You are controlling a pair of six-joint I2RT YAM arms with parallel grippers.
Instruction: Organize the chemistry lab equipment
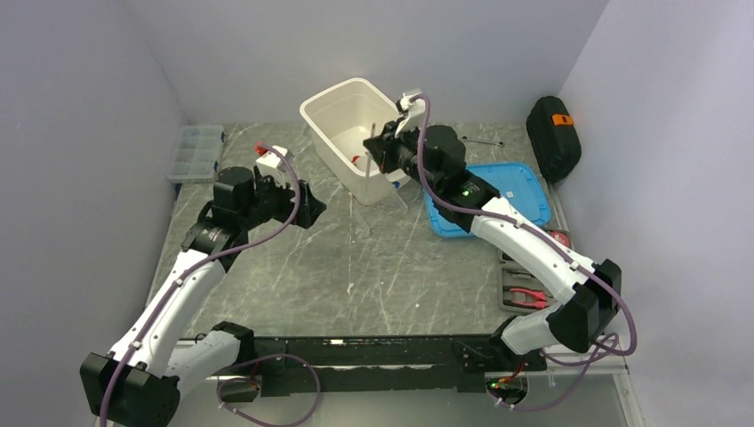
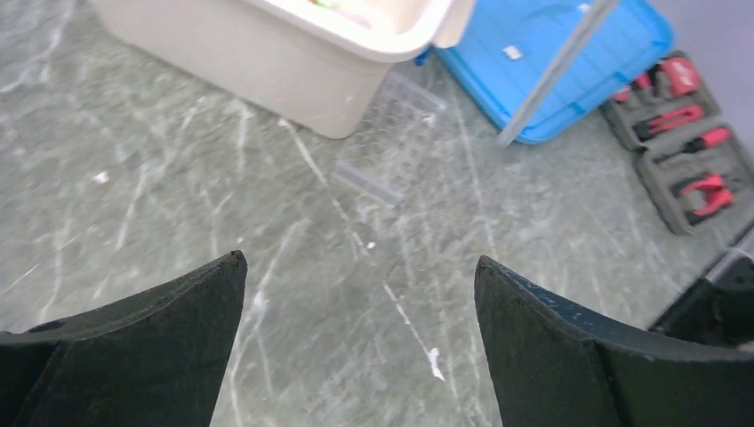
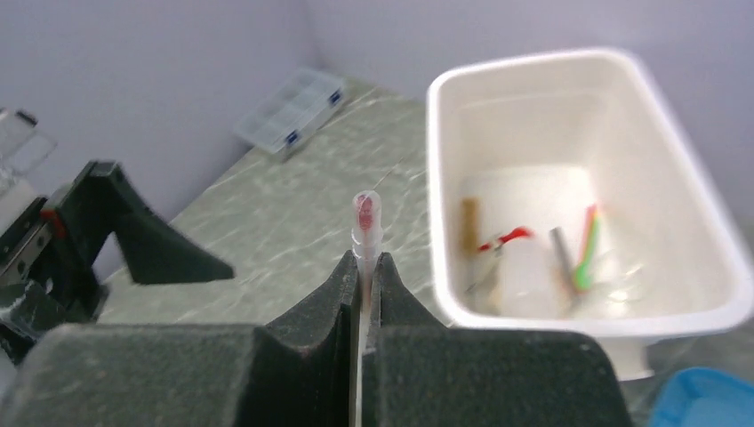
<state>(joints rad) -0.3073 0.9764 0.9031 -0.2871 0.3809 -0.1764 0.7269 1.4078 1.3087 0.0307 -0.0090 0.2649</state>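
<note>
The right tool point(image 3: 364, 262) was pinched shut on a thin clear tube point(image 3: 365, 213), which stood upright out of the fingertips and showed red at its upper end; from above, this tool hung at the near rim of the white bin point(image 3: 433, 178), at the back of the desk point(image 2: 133, 178). Inside the bin lay a translucent squeeze bottle with red nozzle point(image 3: 526, 277) among several other small items, blurred in the right wrist view and too soft to name. The left tool point(image 2: 360, 267) was spread wide with nothing between its fingers, hovering over bare desk to the left of the bin. The clear plastic tube rack point(image 2: 391, 142) lay on the desk just beside the bin's outer wall; the blue tray point(image 2: 622, 53) sat beyond it, with the red-handled pliers point(image 2: 707, 191) in their case further right. The organizer box point(image 1: 196, 151) rested at the far left edge, well apart from both arms.
</note>
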